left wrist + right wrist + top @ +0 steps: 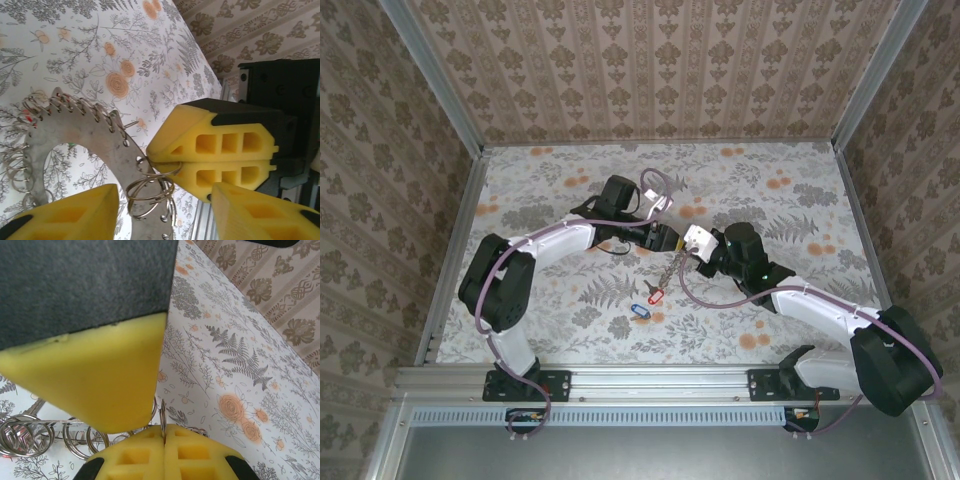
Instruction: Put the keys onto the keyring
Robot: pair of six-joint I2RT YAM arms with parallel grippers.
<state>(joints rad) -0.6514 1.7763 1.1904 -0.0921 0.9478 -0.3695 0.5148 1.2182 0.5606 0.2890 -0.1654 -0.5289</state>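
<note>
Keys [655, 295]: 2, loose on desk [550, 180], one red-tagged, one blue-tagged, side by side, nearer the arm bases than the spot where the 2 arms meet. Keyring [75, 135]: 1, a flat metal band w/ many small wire loops along its edge, up off the desk btwn the arms, above & apart from the keys. R fingers [220, 145] clenched on one wire loop of it. L fingers [65, 215] spread, keyring's band running thru the gap btwn them, no contact seen. L & R fingertips sit close together, crowding the loops.
</note>
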